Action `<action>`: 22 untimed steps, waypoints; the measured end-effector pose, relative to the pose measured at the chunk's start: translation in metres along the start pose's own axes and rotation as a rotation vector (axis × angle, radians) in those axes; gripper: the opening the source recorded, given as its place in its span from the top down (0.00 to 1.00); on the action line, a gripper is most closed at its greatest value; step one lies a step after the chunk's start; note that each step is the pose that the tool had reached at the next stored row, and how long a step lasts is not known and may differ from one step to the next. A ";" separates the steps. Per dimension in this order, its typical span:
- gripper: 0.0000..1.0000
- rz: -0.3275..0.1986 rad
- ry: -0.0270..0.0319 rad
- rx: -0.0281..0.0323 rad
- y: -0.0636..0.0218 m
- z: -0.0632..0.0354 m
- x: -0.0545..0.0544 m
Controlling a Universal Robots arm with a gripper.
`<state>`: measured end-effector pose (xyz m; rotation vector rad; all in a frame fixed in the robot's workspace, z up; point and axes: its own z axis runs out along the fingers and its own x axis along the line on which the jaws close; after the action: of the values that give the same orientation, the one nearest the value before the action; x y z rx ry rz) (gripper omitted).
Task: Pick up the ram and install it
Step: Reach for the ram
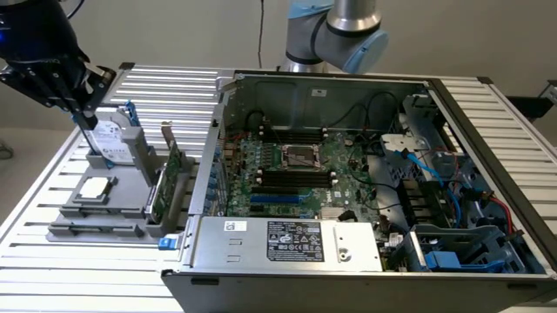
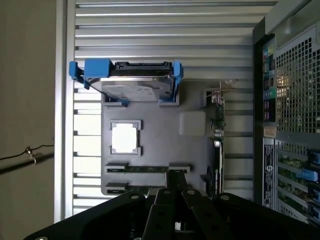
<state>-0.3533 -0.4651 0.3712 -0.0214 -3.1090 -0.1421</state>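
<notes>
The claw (image 1: 85, 122) is seen poised above the gray holder (image 2: 160, 145) on the table (image 1: 52, 274), tips pressed together. The ram (image 2: 147, 169) is lying in that holder, close under the claw, untouched.

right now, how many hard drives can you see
1: a hard drive standing in a blue bracket on the gray tray. More may be hidden inside the computer case.
</notes>
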 end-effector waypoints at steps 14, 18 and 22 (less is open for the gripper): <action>0.89 -0.016 0.0014 0.0052 -0.0125 0.0009 0.005; 0.89 -0.022 0.0021 0.0060 -0.0172 0.0004 0.006; 0.89 -0.030 0.0027 0.0074 -0.0198 0.0003 0.008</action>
<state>-0.3612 -0.4847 0.3693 0.0252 -3.1080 -0.1312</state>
